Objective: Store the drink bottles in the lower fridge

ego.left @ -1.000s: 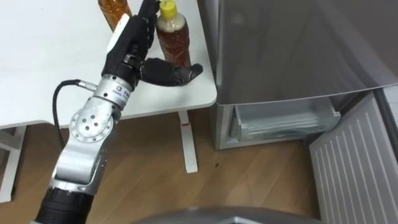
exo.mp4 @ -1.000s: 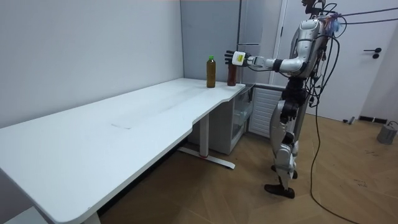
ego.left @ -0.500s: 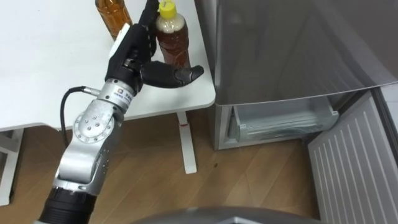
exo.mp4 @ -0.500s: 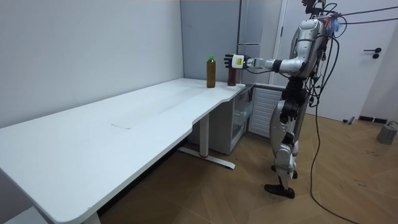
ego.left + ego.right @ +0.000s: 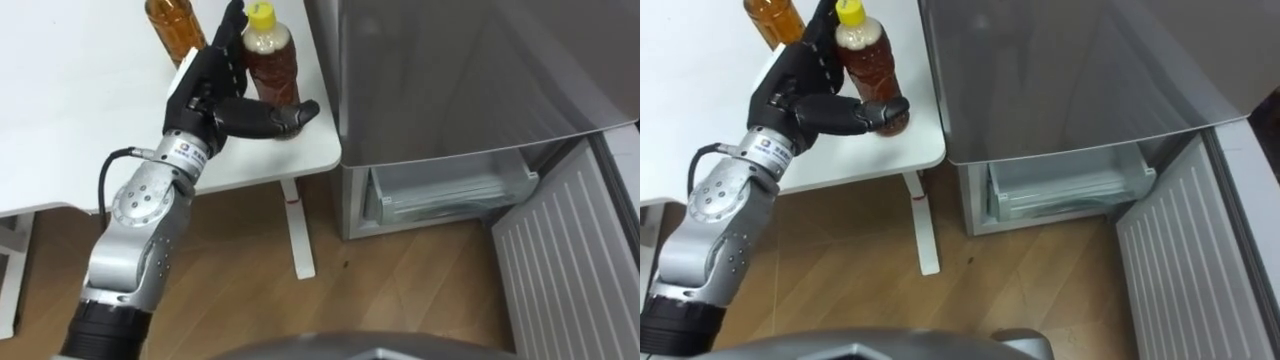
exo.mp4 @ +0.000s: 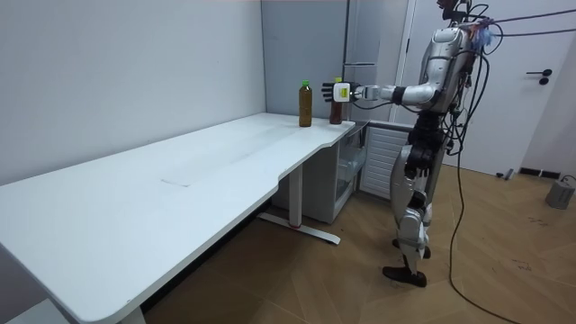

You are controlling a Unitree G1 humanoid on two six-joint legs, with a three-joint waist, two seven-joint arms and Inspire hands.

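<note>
A dark tea bottle with a yellow cap (image 5: 270,60) stands upright near the right corner of the white table (image 5: 80,120). My left hand (image 5: 215,85) is against it: straight fingers rise along its left side, and the thumb reaches across the front of its base. The hand is open around the bottle. A second, amber bottle (image 5: 175,22) stands just behind and to the left; in the room view it has a green cap (image 6: 305,103). I stand beside the table's end, left arm stretched out to the bottles (image 6: 336,101).
The grey fridge (image 5: 470,70) stands right of the table. Its lower compartment is open and shows a clear drawer (image 5: 450,190). The ribbed lower door (image 5: 560,270) is swung out at the lower right. Wooden floor lies below, with the table's leg (image 5: 298,235).
My left hand is still open around the yellow-capped bottle, and the thumb now lies across its base. The bottles have not moved.
</note>
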